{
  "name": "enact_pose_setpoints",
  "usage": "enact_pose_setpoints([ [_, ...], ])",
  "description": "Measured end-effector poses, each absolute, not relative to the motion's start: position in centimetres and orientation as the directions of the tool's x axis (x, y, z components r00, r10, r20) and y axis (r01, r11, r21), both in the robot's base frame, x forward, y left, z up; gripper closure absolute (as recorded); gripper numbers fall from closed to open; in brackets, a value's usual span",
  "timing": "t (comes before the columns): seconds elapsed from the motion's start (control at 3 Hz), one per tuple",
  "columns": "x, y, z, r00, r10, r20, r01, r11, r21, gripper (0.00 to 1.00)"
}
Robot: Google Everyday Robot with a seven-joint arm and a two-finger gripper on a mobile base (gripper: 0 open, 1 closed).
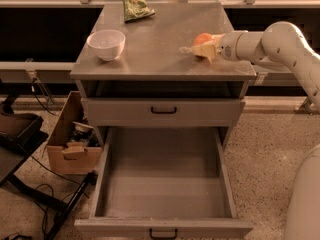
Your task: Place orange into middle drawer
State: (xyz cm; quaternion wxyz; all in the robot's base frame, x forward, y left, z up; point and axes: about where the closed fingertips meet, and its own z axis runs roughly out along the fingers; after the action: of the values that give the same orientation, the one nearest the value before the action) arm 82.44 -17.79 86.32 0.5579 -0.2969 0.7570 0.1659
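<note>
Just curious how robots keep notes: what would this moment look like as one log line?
gripper: at orange on cabinet top | middle drawer: pulled open, nothing inside | orange: not yet placed

Cabinet top [165, 54] carries bowl [106, 44], bag [135, 4], orange [202, 37] beside gripper [198, 47].

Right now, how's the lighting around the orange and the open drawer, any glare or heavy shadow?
Camera view: dim, warm light overall; a soft sheen on the cabinet top, no harsh glare; the orange, beside the hand on the top's right side, is plainly lit; the floor of the middle drawer is evenly dim; the gap under the top lies in deep shadow.
</note>
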Motion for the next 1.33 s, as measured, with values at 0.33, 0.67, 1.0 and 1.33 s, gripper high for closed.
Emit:
enact_pose_setpoints([
  [0.33, 81.8, -16.9, 89.1, -0.135, -0.287, -0.948, -0.647, 0.750, -0.136, 0.64],
  [0.67, 79.0, -16.4, 93.8, -0.047, -0.346, -0.937, -0.662, 0.713, -0.230, 0.87],
  [1.0, 73.4, -15.7, 99.5, 0.061, -0.372, -0.926, -0.698, 0.647, -0.306, 1.00],
  [1.33, 68.4, -15.3, 100.7, 0.106, -0.387, -0.916, -0.740, 0.585, -0.333, 1.00],
])
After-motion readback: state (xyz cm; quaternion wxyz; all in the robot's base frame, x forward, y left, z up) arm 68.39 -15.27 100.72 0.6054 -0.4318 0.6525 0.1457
